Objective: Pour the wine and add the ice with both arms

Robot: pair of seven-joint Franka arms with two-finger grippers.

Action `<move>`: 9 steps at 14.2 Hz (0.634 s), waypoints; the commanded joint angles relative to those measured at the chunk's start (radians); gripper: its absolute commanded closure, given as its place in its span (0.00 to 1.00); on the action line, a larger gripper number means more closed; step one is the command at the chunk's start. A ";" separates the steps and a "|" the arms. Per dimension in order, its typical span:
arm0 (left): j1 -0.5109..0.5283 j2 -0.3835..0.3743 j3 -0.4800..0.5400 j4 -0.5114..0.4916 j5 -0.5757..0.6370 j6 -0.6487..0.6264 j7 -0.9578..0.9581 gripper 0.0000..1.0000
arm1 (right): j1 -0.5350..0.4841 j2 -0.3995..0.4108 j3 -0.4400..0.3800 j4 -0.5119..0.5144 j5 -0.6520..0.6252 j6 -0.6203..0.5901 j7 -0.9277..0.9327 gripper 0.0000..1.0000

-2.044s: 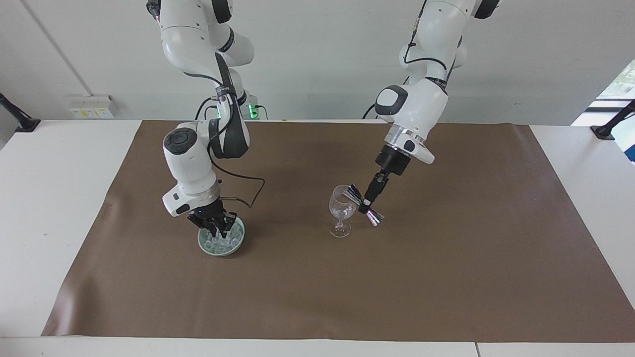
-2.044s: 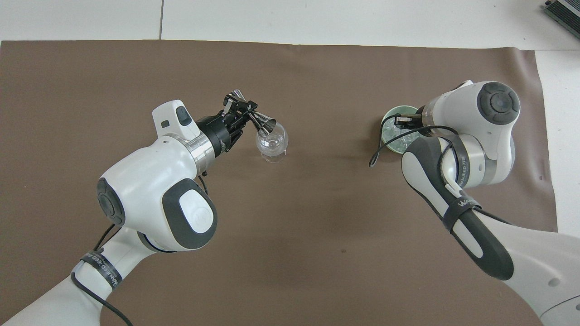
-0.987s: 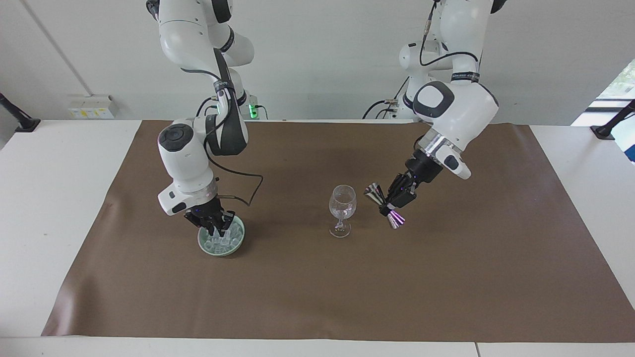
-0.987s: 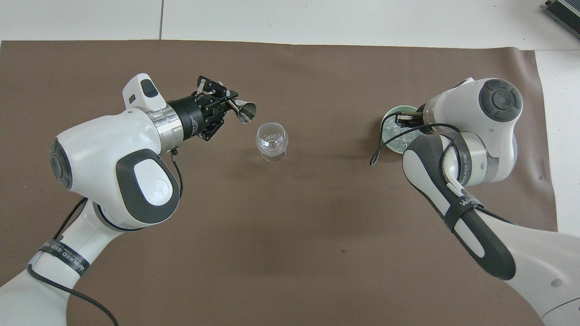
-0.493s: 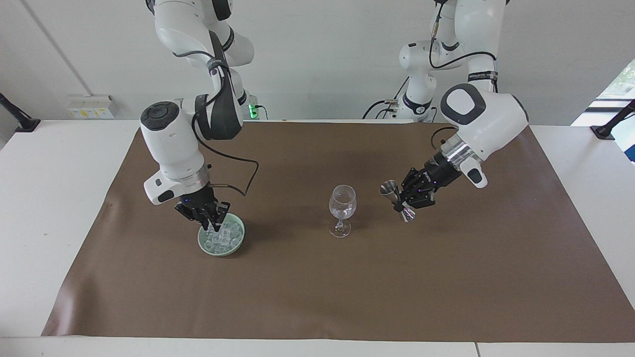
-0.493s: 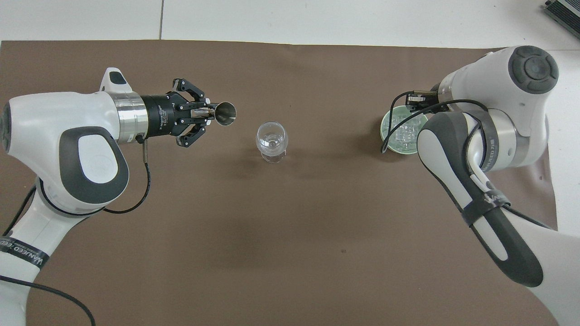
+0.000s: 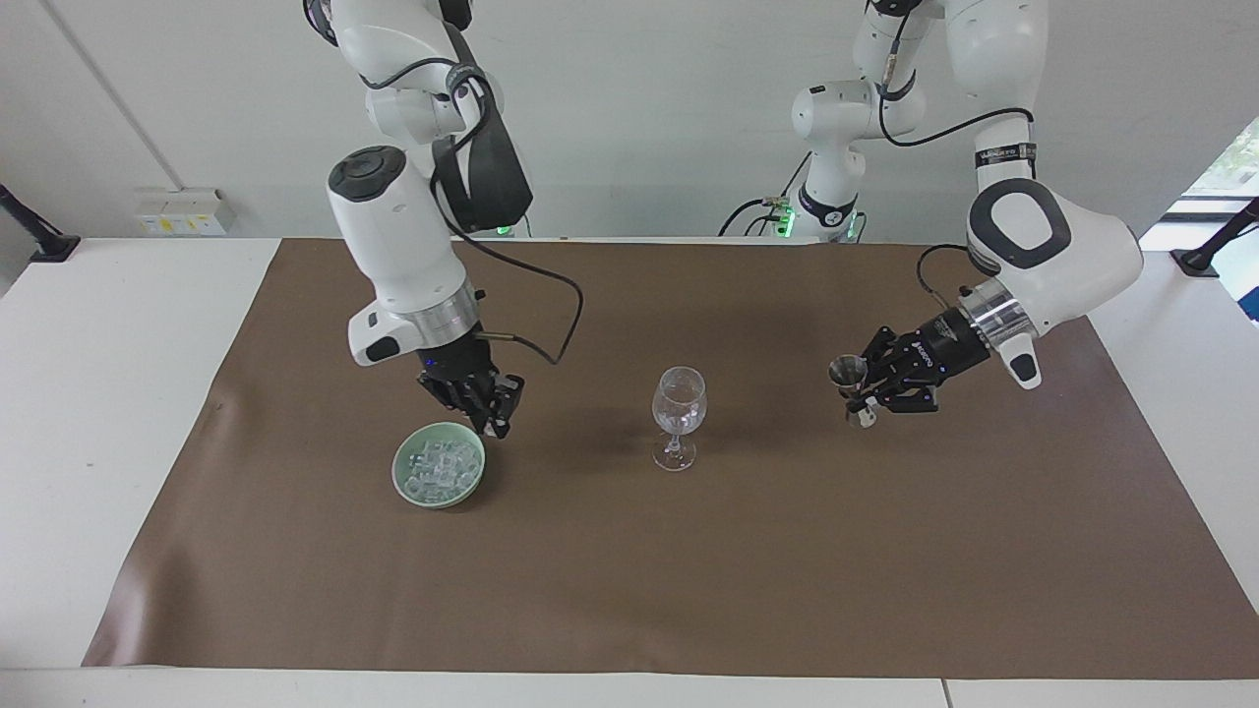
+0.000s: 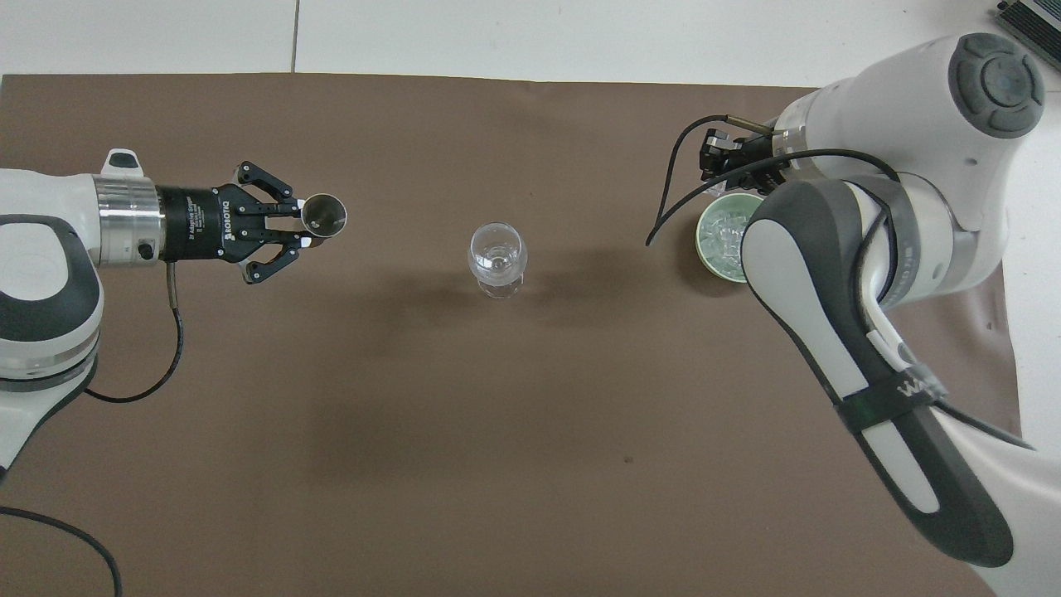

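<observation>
1. Ice (image 7: 440, 467): a heap of small clear cubes in the green dish (image 7: 398, 472), toward the right arm's end of the mat (image 7: 689, 570). The glass (image 7: 679, 408) stands mid-mat, well apart from the dish.
2. Right gripper (image 7: 489, 421): fingertips slightly apart, raised over the dish's rim on the glass side. A cube is pinched between the tips.
3. Left gripper (image 7: 866, 393): clamped on the jigger (image 7: 846, 372), which is about upright, mouth up, over the mat toward the left arm's end and apart from the glass.
4. Ice handling, my guess: light, hard and slick, and likely to squirt out of a pinch. Take one cube across two flat faces from the top of the heap. Neighbouring cubes may shift.
5. Glass: probably thin, fragile and top-heavy on its stem. Drop the cube from low over the bowl and don't knock the rim.
6. Jigger: stiff smooth metal, likely slippery. The narrow waist is the best hold.
</observation>
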 commanded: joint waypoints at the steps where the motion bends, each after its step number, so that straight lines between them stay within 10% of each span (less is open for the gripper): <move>1: 0.023 -0.012 0.025 -0.063 -0.101 -0.020 0.027 1.00 | 0.051 0.003 0.000 0.028 0.004 0.002 0.128 1.00; 9: 0.052 0.001 0.129 -0.142 -0.241 -0.014 0.038 1.00 | 0.150 0.009 0.000 0.073 -0.005 0.175 0.555 1.00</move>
